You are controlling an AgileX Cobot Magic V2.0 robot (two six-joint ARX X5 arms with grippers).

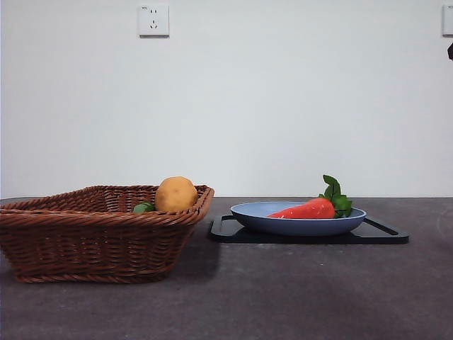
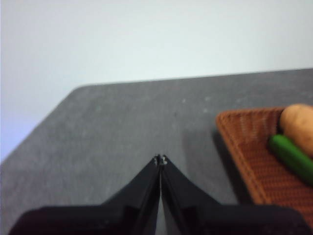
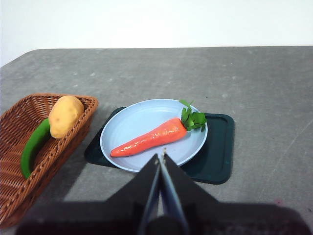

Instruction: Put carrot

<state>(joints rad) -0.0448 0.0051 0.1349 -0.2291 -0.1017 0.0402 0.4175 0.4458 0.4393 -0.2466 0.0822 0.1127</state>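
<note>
The red-orange carrot [image 1: 306,210] with a green leafy top lies in a light blue plate [image 1: 248,212] on a black tray [image 1: 382,234]; the right wrist view shows it too [image 3: 149,139], on the plate [image 3: 132,120]. My right gripper [image 3: 160,155] is shut and empty, hanging above the plate's near rim, apart from the carrot. In the front view only a black tip [image 1: 450,50] shows at the right edge. My left gripper [image 2: 160,159] is shut and empty over bare table beside the basket [image 2: 252,147].
A brown wicker basket [image 1: 85,234] stands left of the tray and holds a yellow-tan potato [image 1: 176,193] and a small green vegetable [image 1: 144,207]. Both also show in the right wrist view, potato [image 3: 65,114] and green vegetable [image 3: 32,147]. Grey tabletop surrounds them.
</note>
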